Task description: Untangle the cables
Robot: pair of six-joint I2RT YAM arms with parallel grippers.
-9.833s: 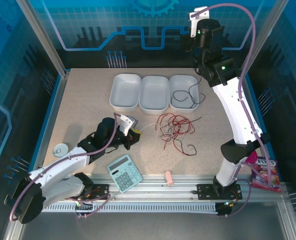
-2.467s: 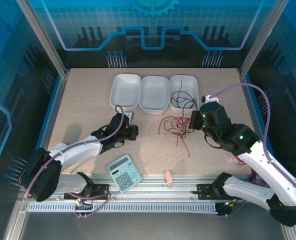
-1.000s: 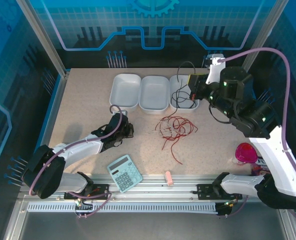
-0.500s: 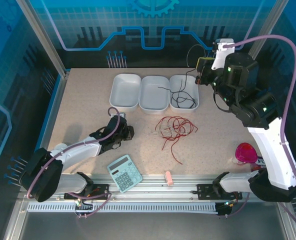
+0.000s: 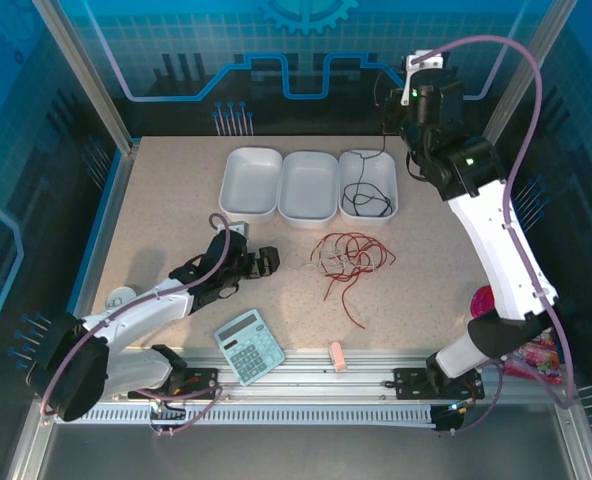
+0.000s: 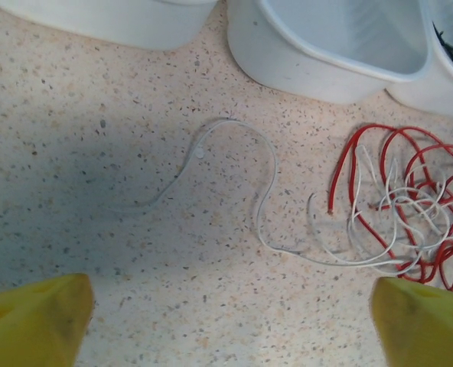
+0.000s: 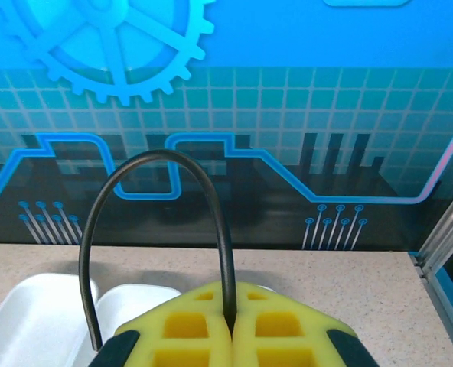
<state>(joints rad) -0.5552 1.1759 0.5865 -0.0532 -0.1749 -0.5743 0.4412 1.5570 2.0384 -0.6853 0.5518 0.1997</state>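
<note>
Top view: the raised right pincer [image 5: 394,108] held a black cable [image 5: 366,205] trailing into the tray [image 5: 354,165] below it, while red and white cables [image 5: 348,255] lay beside the left pincer [image 5: 264,262]; left wrist: fingers [image 6: 35,317] wide apart, red and white cables [image 6: 395,206] ahead-right on the counter [image 6: 96,191]; right wrist: pads [image 7: 188,329] clamped on the black cable [image 7: 150,157].

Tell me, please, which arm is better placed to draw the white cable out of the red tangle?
Left arm. Its jaws stand open low over the table, the white cable lying just ahead. The right arm is raised at the back, jaws shut on the black cable.
</note>
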